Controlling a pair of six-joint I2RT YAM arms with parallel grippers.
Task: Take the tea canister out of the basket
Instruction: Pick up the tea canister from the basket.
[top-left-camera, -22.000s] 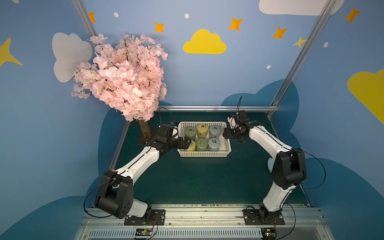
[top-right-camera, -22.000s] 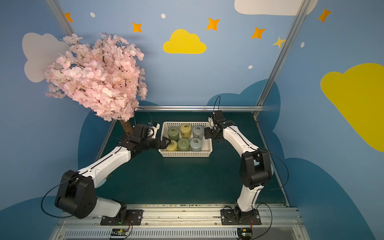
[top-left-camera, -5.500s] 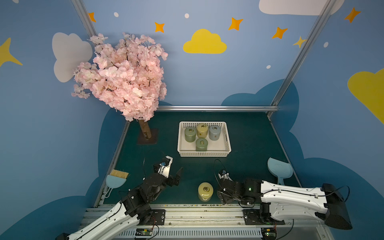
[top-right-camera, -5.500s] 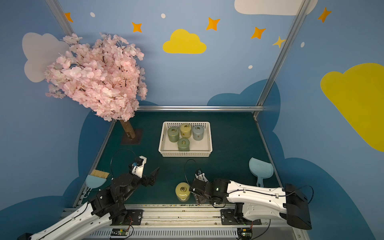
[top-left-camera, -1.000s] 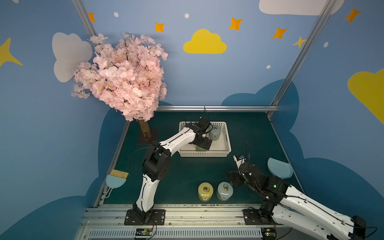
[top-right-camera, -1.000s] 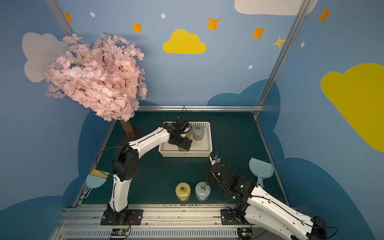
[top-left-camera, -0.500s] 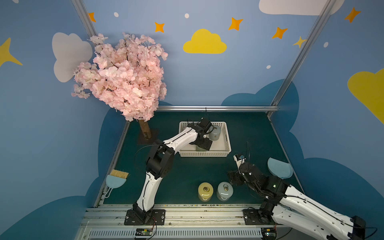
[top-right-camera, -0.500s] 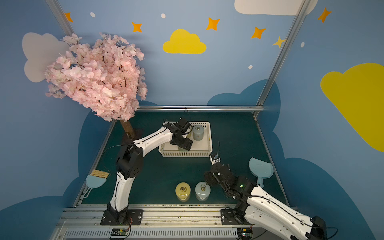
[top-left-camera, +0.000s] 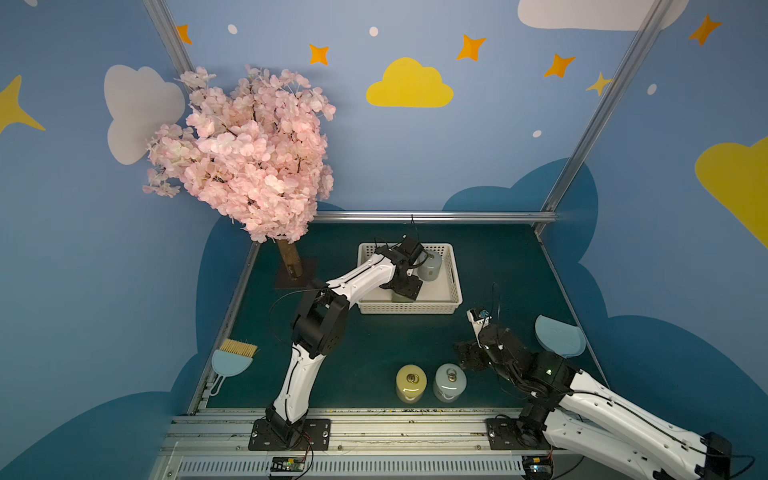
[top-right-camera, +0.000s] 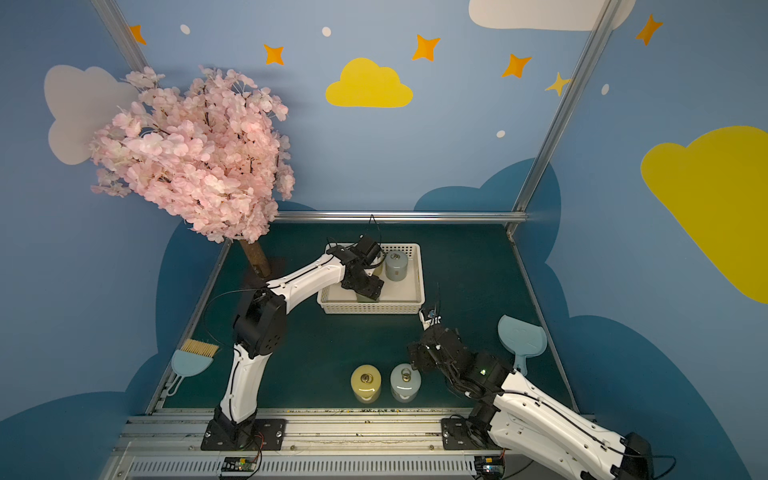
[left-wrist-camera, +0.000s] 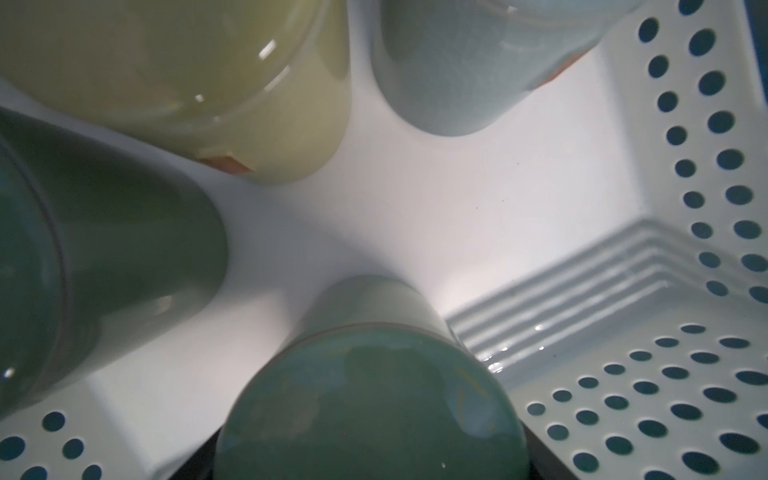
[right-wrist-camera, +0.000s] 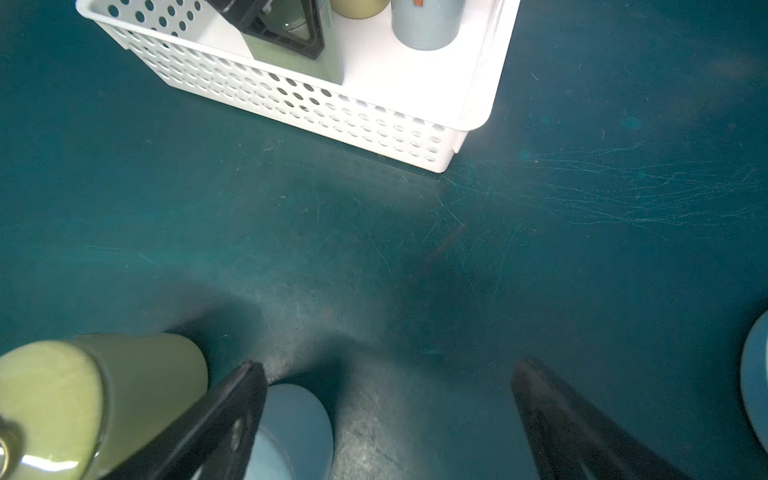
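Pale blue walls enclose the scene, painted with a yellow cloud, white clouds, orange stars and darker blue cloud shapes low down. Aluminium posts run up the corners. The surface is dark green and scuffed with fine scratches, with a pink blossom tree at its far left corner and a slotted metal rail along its near edge.

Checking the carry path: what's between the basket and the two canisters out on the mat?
Only bare green mat between the basket and the yellow canister and blue canister; both top views and the right wrist view show it.
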